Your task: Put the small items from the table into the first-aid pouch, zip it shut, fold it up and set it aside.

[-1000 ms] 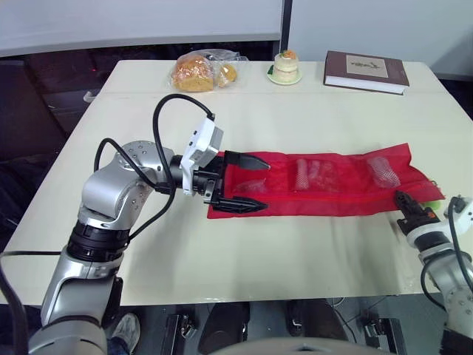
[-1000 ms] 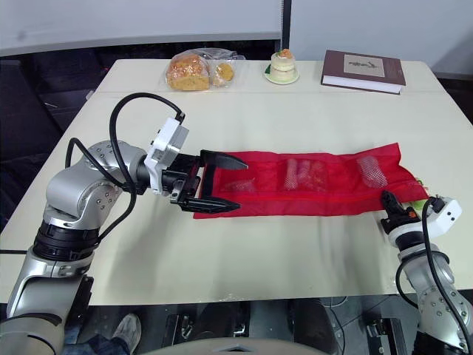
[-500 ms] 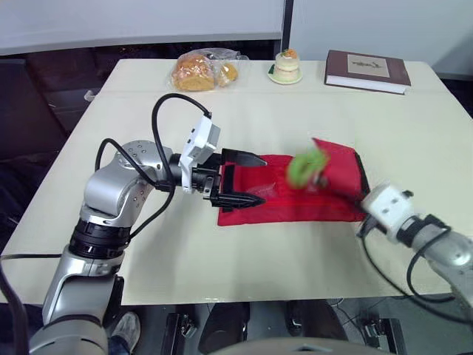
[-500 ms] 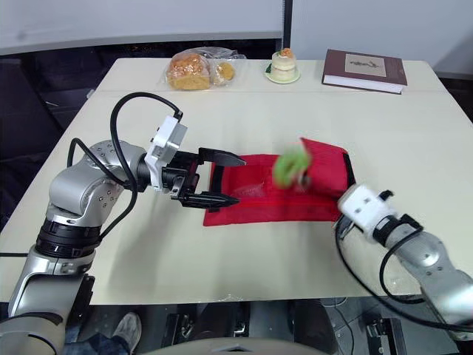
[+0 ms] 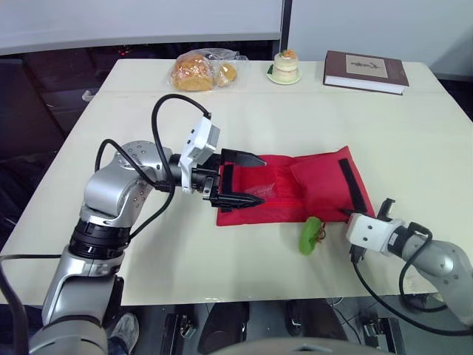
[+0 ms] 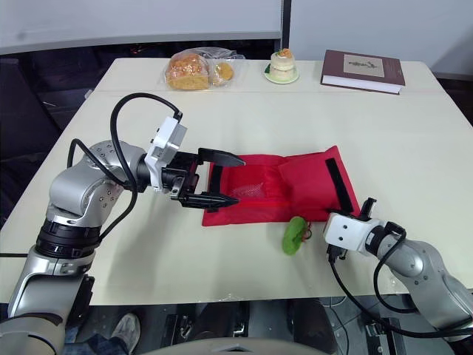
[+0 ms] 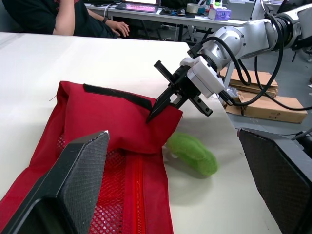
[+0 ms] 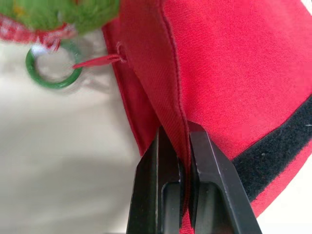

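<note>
1. The table (image 5: 222,111) is a flat cream slab with a smooth matt top.
2. The first-aid pouch (image 5: 318,185) lies a little toward 4 o'clock from the table's middle. It is red woven cloth. Its 3 o'clock end is folded over onto the rest, and a black fastening strip shows on the flap. The 9 o'clock half is open mesh with a red zip along it.
3. The left gripper (image 5: 264,182) sits at the pouch's 9 o'clock end, spread wide. One black finger is over the far edge and the other is along the near edge, with the mesh and zip between them. It holds nothing. The tips do not press on the cloth.
4. The book (image 5: 366,72) is a dark maroon hardback lying flat at the table's 1 o'clock.
5. The bread bag (image 5: 203,72) is crinkled clear plastic around golden rolls, at 11 o'clock.
6. The right gripper (image 8: 184,146) is at the pouch's 4 o'clock corner. Its two smooth black fingers are pinched tight on the raised hem of the folded flap, with only the red cloth between them.
7. The green fuzzy item (image 5: 309,235) is an oblong plush lump. It lies on the table at the pouch's 6 o'clock, just beside the near edge.
8. The small cake (image 5: 284,66) is round and pale and stands on a saucer at 12 o'clock.
9. The green ring (image 8: 52,73) is a smooth hoop joining the plush lump to a thin red tab from the pouch's seam.
</note>
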Controlling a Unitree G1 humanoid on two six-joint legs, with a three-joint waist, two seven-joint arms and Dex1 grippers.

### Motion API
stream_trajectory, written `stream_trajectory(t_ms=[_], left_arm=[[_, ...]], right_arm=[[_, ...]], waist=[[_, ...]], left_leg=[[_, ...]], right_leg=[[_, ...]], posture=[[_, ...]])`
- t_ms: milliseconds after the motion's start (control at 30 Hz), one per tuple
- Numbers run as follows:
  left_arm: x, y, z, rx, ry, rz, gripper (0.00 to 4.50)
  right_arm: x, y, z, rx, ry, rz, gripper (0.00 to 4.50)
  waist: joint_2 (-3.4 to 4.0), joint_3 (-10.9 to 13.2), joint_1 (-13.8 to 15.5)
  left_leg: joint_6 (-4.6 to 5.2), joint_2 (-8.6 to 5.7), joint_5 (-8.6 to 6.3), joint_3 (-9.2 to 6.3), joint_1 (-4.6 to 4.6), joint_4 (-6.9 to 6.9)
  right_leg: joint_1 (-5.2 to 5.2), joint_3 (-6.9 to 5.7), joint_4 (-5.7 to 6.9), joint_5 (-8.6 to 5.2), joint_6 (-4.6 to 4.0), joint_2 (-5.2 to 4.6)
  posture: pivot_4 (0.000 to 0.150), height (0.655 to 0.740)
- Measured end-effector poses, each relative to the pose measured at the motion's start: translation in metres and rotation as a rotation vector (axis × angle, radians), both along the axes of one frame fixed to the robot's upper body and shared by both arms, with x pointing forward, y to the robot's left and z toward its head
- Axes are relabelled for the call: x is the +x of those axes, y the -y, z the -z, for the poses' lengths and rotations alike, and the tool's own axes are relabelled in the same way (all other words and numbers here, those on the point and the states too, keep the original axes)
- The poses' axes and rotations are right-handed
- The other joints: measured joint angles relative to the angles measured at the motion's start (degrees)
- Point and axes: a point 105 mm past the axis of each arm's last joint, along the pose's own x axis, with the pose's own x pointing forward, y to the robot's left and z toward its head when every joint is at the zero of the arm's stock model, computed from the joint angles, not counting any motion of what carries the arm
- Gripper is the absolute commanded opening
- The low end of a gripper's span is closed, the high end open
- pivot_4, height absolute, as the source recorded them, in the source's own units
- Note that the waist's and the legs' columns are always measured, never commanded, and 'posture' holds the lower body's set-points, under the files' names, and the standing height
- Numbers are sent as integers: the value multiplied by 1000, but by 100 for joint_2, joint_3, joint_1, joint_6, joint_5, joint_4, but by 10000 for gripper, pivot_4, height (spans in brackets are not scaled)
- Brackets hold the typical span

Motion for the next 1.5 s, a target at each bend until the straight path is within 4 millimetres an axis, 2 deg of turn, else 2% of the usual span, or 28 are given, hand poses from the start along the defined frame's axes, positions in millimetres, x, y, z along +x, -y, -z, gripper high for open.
stream_trajectory(t_ms=[33,100,233,300,467,633,767,933,1033,1133,1367,1500], left_arm=[[0,0,0,0,0,0,45000],[0,0,0,1,0,0,45000],[-1,-1,3,0,-5,-1,45000],[-1,-1,4,0,-7,-2,45000],[-1,-5,9,9,-29,-18,45000],[3,-18,27,13,-125,-92,45000],[12,-42,47,-15,-259,-271,45000],[17,-65,74,-28,-426,-489,45000],[23,-76,88,-65,-525,-649,45000],[27,-84,97,-69,-582,-751,45000],[26,-78,96,-191,-799,-838,45000],[21,-60,97,-215,-938,-803,45000]], right_arm=[[0,-1,-1,32,-11,18,6383],[0,-3,-3,90,-23,44,13990],[1,-3,-6,141,-34,93,35470],[3,-4,-9,183,-36,109,44472],[-4,-7,-15,244,-70,94,44472],[-17,5,-22,296,-118,87,44472],[-42,23,-25,328,-215,63,44472],[-54,25,-59,485,-205,-27,44472],[-54,17,-89,613,-192,-112,44472],[-57,10,-103,660,-214,-165,44472],[-57,0,-121,681,-266,-233,44472],[-57,-7,-133,682,-237,-275,44472]], waist=[[0,0,0],[0,0,2],[0,0,5],[0,0,8],[0,0,7],[1,0,13],[1,-1,25],[0,-1,14],[0,-1,24],[-3,-1,63],[-7,-11,126],[-14,-16,142]], left_leg=[[0,0,0,0,0,0],[0,0,0,0,0,0],[0,0,0,0,0,1],[0,0,0,0,0,1],[0,0,0,-1,1,1],[1,1,0,-1,2,1],[2,5,-1,-4,3,1],[2,8,-1,-3,10,1],[1,8,-1,-5,10,1],[1,7,-1,-13,9,1],[1,1,-1,-9,24,1],[1,-6,-1,-11,24,2]], right_leg=[[0,0,0,0,0,0],[0,0,1,0,0,0],[0,1,2,1,-1,-1],[0,1,3,1,-1,0],[0,0,3,1,-1,0],[0,0,5,0,-1,-1],[2,-2,5,0,-1,-2],[5,-1,9,1,-1,-3],[6,-3,10,2,-1,-7],[9,-10,9,2,-2,-8],[23,-8,10,2,-2,-15],[26,-9,10,2,-2,-19]], posture=[[1500,7289],[1500,7289],[1500,7289],[1500,7289],[1500,7289],[1500,7289],[1500,7289],[1500,7289],[1500,7289],[1500,7289],[1500,7289],[1500,7289]])
